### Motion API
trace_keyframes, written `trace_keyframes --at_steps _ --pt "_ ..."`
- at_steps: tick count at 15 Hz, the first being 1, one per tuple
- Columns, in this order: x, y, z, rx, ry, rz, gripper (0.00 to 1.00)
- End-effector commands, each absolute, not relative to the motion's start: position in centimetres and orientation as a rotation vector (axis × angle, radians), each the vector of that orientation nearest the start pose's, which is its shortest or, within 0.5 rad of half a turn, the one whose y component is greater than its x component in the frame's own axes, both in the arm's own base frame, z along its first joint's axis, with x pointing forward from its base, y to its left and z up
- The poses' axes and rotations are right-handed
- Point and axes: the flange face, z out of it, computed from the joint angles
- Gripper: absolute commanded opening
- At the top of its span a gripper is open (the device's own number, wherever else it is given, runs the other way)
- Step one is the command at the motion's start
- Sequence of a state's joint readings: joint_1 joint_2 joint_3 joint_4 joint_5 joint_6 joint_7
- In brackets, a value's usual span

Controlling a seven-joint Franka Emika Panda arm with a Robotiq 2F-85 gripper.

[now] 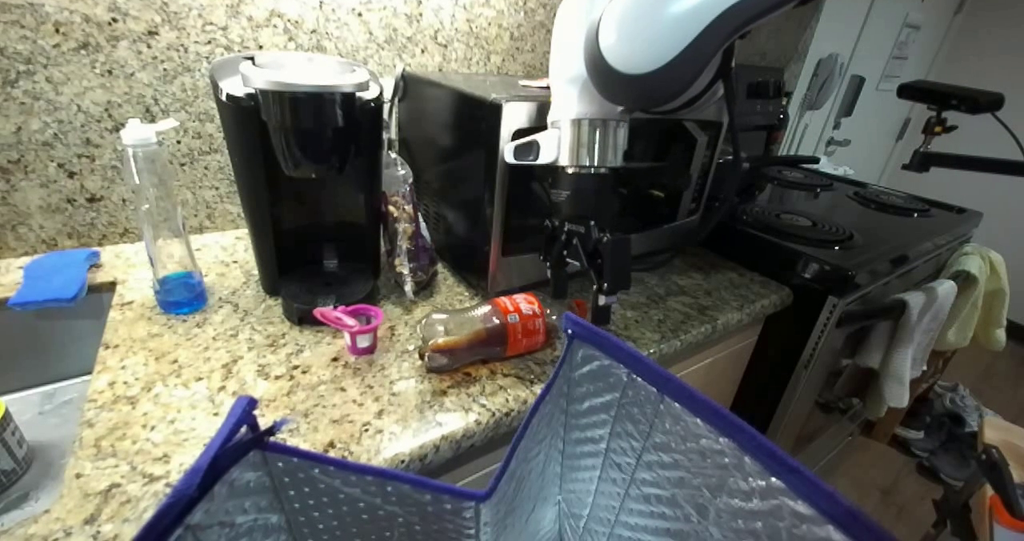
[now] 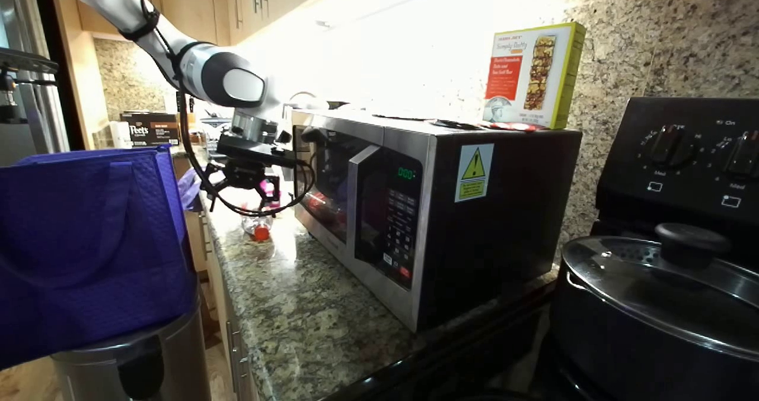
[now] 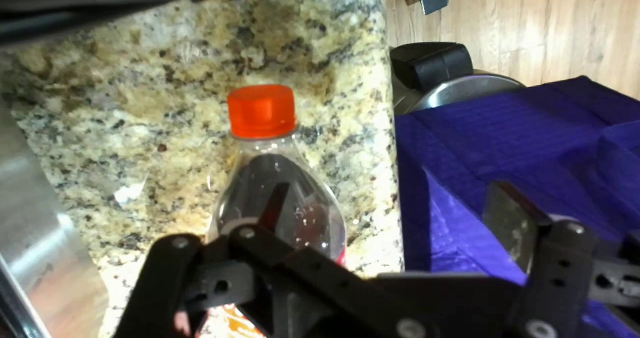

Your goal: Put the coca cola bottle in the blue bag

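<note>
The black, jointed gripper (image 1: 582, 297) points downward, its fingers spread wide; in the wrist view one crosses over the Coca-Cola bottle (image 1: 522, 325) (whether it touches the plastic, I cannot tell). The bottle, clear and tapering, with a glossy red label, lies on its side on the speckled granite countertop (image 1: 240, 349), a little brown cola pooled low inside. Near it stands a boxy microwave (image 2: 504, 229) with a steel front. Beside the countertop's edge the blue bag (image 2: 142, 229) gapes, blue-purple fabric outside and quilted silvery lining within, over a rounded steel bin (image 2: 184, 359). Farther along are a magenta coffee pod (image 1: 364, 339), a black coffee maker (image 1: 300, 197) and a slender bottle of blue liquid (image 1: 164, 221).
</note>
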State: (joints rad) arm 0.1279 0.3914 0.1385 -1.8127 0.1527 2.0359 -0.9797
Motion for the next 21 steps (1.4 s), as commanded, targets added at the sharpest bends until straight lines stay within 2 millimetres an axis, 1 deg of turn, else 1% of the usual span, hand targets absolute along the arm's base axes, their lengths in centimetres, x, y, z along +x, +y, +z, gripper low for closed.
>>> trace_keyframes --at_steps 1,5,8,10,14,16,17,18,21 --pt "59.9 17.3 30.3 -2.509 -1.528 0.086 1.00" --pt "59.3 17.4 29.0 -2.625 -1.426 0.009 1.00" --pt "58.2 17.4 28.3 -2.699 -1.346 -0.066 1.00" --pt "57.9 16.9 27.8 -2.738 -1.302 -0.092 1.00" --pt "56.3 16.7 27.8 -2.816 -1.244 -0.124 1.00" --pt "56.0 16.5 27.8 -2.846 -1.225 -0.123 1.00" --pt "55.9 16.6 27.8 -2.854 -1.223 -0.114 0.75" --pt "55.8 16.8 28.0 -2.853 -1.241 -0.100 0.73" --pt "55.9 17.4 28.6 -2.854 -1.254 -0.112 0.53"
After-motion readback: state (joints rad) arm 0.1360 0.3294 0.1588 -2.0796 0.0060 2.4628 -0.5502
